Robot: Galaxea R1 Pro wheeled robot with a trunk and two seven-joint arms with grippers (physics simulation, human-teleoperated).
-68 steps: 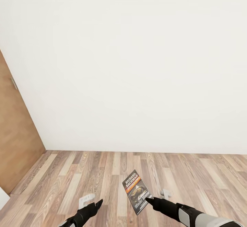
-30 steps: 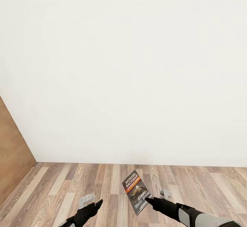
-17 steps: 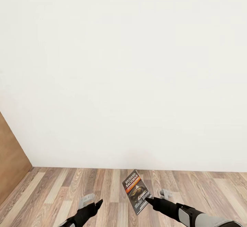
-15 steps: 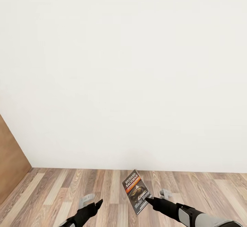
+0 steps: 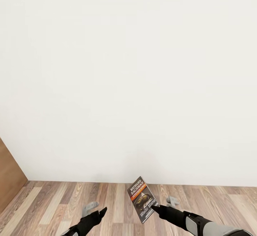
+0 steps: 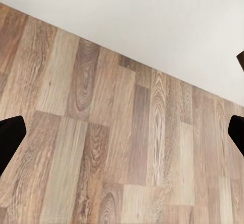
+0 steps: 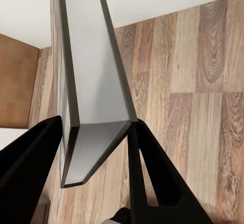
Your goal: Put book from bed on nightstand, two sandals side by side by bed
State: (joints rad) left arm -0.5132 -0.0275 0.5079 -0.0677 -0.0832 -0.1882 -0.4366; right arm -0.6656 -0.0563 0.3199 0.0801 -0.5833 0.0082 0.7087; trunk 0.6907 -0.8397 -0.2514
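The robot faces a plain white wall (image 5: pixel 135 79) that meets a grey-brown wood-plank floor (image 5: pixel 53 207), with the edge of a brown door (image 5: pixel 9 179) off at the far left. The paperback book (image 5: pixel 142 198) is held up in the air above the floor by the right gripper (image 5: pixel 154 207), its dark cover with the "RICHARD BACHMAN" lettering and orange band turned toward the head camera and tilted. From the right wrist camera, the two black fingers (image 7: pixel 30 158) are clamped on the book (image 7: pixel 91 71) from either side near one end, its pale page block between them. The left gripper (image 5: pixel 102 211) hangs low beside it over the planks, jaws wide apart with nothing between them, its black fingertips (image 6: pixel 10 137) at either side of the left wrist picture.
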